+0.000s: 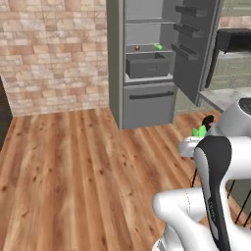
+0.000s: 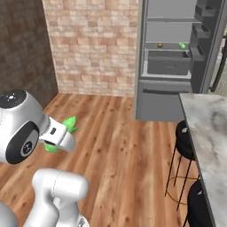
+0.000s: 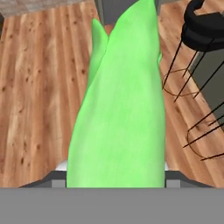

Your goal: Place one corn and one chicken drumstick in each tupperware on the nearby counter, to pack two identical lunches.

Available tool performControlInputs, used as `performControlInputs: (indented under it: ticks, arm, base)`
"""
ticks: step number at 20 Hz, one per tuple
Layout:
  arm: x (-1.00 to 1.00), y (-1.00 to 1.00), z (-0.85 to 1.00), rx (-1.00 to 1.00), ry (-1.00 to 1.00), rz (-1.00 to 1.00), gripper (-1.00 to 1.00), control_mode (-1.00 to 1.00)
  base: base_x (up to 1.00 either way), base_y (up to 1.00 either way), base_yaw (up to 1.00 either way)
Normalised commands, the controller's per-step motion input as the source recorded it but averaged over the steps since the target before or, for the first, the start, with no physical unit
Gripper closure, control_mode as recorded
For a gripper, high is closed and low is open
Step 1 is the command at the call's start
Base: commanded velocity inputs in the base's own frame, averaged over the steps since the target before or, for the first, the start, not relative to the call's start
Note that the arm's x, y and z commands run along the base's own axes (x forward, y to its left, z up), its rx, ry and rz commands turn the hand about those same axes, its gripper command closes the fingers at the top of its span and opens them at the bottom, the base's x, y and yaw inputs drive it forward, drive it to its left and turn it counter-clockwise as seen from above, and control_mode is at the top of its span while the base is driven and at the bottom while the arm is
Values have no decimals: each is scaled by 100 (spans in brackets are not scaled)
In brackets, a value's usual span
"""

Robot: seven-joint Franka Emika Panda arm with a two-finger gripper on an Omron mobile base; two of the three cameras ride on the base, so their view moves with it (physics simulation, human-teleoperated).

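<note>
Carrying corn point(image 3: 120, 100) in jaws, pinched around cob, husk tip pointing ahead over wood floor point(image 1: 63, 171). We judge: transport step, first cob en route. Fridge point(image 1: 147, 59) open, second corn point(image 1: 158, 47) and drumstick point(image 1: 137, 47) on shelf. Stools point(image 2: 184, 133) beside island point(image 2: 208, 133). Next: find tray on bench, lower, release.

The arm folds up with its gripper point(image 3: 116, 175) clamped on a corn point(image 3: 120, 109) jutting forward between the jaws.
</note>
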Motion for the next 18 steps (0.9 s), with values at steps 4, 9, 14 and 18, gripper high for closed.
performControlInputs:
  ticks: [4,9,14,18]
  arm:
    - [0,0,0,0,0,0,100,100]
    - [0,0,0,0,0,0,100,100]
    - [0,0,0,0,0,0,100,100]
    - [0,0,0,0,0,0,100,100]
  base:
    - [-100,-12,4]
    - [-100,-19,3]
    - [-100,-41,0]
    - [-100,-49,0]
